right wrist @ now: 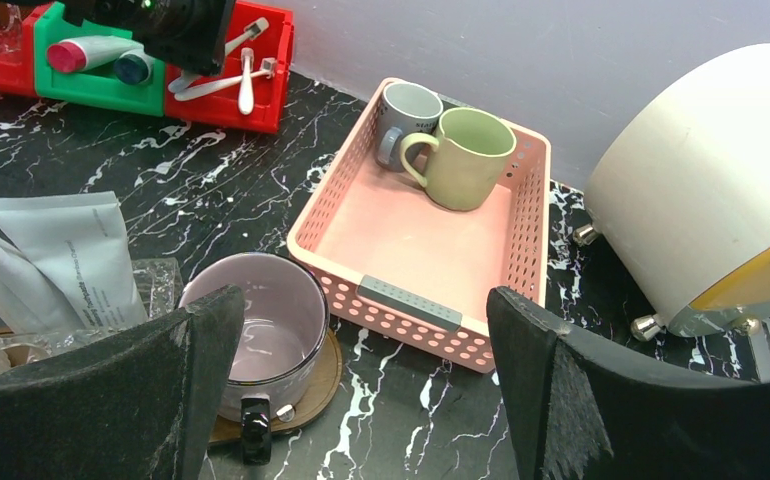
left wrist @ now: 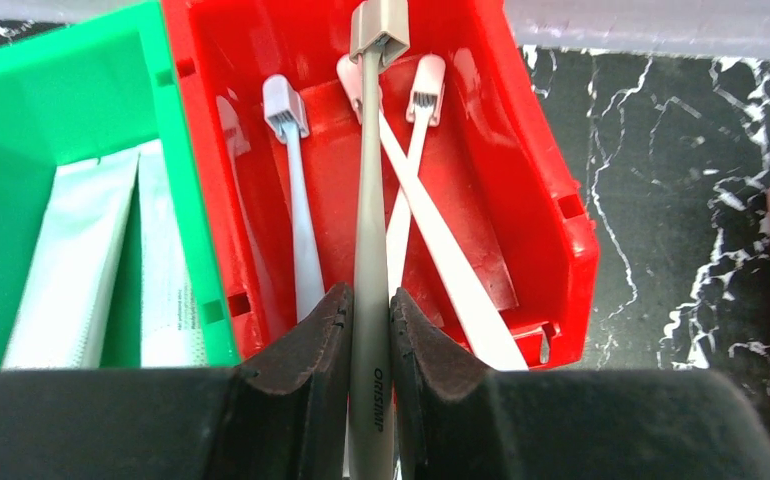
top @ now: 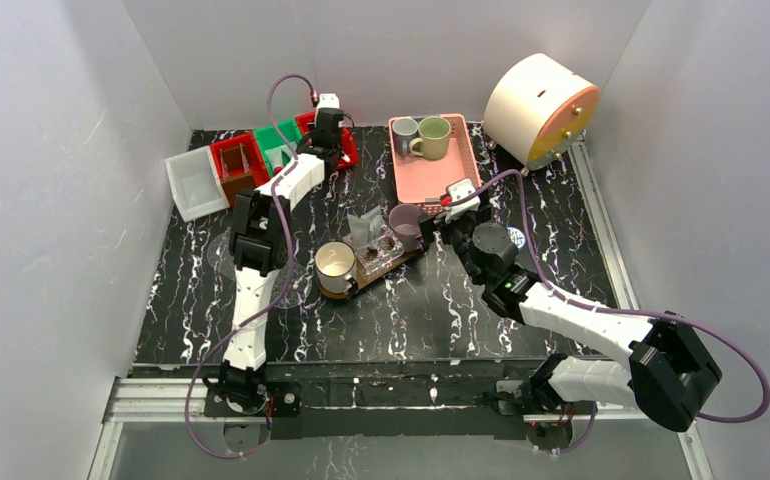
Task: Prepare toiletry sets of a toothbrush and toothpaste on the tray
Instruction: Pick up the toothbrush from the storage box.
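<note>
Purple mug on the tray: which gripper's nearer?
Right. The right gripper is open just beside the purple mug; the left gripper is far off at the red bin, shut on a toothbrush.

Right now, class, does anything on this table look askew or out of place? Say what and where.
Two white toothbrushes lie crossed over each other in the red bin. The tray sits at a slant on the table, not square to its edges. Nothing looks spilled or broken.
</note>
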